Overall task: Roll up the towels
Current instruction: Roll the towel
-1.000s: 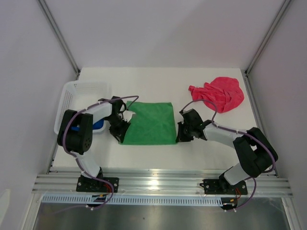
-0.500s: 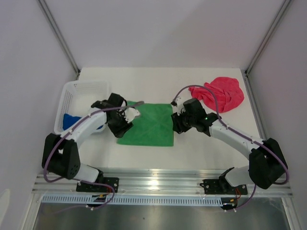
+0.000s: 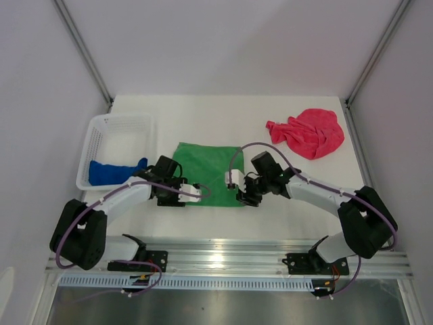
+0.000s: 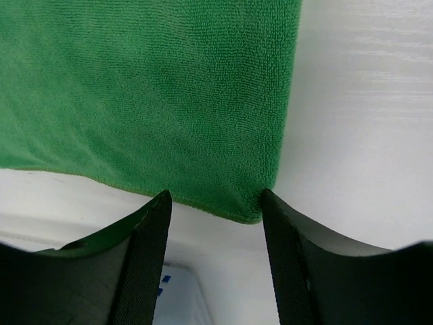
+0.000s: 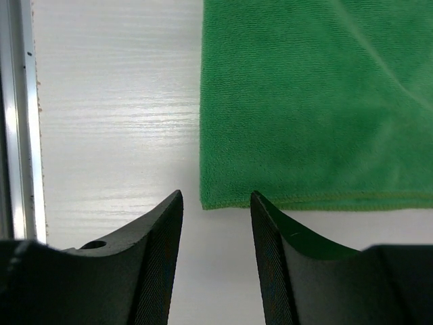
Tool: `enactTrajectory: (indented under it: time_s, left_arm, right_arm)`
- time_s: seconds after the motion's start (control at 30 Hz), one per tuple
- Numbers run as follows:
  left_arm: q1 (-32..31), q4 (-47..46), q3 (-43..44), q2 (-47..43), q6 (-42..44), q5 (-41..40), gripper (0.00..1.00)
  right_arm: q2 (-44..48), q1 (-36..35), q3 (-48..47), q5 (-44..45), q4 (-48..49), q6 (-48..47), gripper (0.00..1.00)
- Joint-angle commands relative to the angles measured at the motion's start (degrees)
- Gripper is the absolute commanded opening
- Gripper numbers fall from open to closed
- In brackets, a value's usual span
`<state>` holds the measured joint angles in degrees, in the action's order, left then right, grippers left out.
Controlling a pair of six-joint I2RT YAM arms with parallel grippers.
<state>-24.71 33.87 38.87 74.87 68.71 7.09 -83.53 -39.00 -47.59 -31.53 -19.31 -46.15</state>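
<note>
Apparently empty: left gripper [image 4: 215, 203], right gripper [image 5: 216, 196], ajar over green towel [image 3: 206, 172].

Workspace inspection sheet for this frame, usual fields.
Surface: white table, no spills or marks seen.
Job's things: green towel flat at centre, unrolled; pink-red towel crumpled far right; blue towel bunched in the basket.
Clutter: white mesh basket at the left edge; nothing else seen.
Grippers: left end effector open at the green towel's near left corner; right end effector open at its near right corner; neither holds anything.
Cables: purple cables run along both arms; one loop lies over the green towel.
Surroundings: white walls; aluminium rail along the near edge.
</note>
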Motion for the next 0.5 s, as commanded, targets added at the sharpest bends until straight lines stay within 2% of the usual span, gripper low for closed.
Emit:
enactTrajectory:
  time_s: [0.0,0.17,0.33,0.47]
  left_arm:
    - [-0.5,-4.5,-0.9,2.3,5.0,-0.9,0.59]
    - [-0.5,-1.9,0.2,5.3,4.4,-2.5,0.56]
    - [-0.5,1.7,-0.3,1.6,6.6,0.3,0.56]
    - [-0.5,8.3,2.0,0.7,5.1,2.2,0.58]
  right_arm:
    - [-2.9,-1.9,0.7,-1.2,2.3,-5.7,0.47]
    - [-5.9,-3.1,-1.0,3.1,1.0,-5.9,0.47]
    - [-7.5,-3.7,-1.6,4.5,-1.2,-7.6,0.46]
    - [-9.2,-4.3,-2.5,6.5,-1.1,-6.9,0.44]
